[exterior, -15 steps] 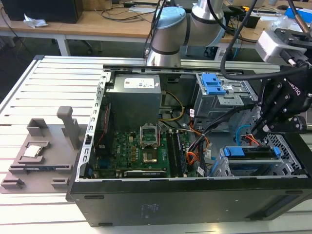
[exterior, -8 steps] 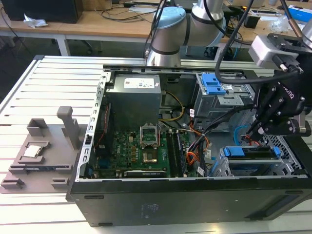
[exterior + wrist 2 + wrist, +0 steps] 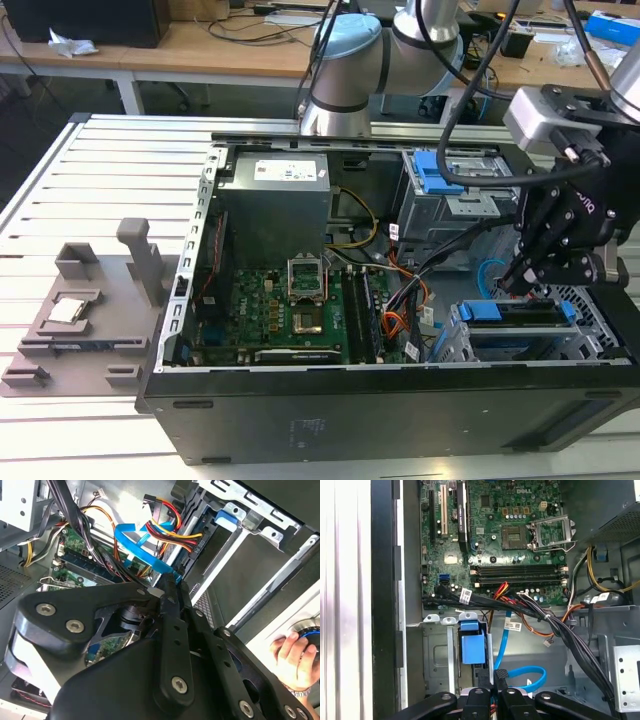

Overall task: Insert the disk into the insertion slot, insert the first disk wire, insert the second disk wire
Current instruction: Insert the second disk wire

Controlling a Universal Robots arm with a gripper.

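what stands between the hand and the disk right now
Nothing visible. The hand hangs just above the disk in the insertion slot, pinching the blue wire; the black cable bundle runs beside it.

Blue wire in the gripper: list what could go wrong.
1. The gripper pinches the blue wire by its end plug; it could slip or tilt and miss the socket.
2. Its loop lies beside the black cable bundle and may snag.
3. A person's hand is near the case in the second wrist view; a swing might hit it.
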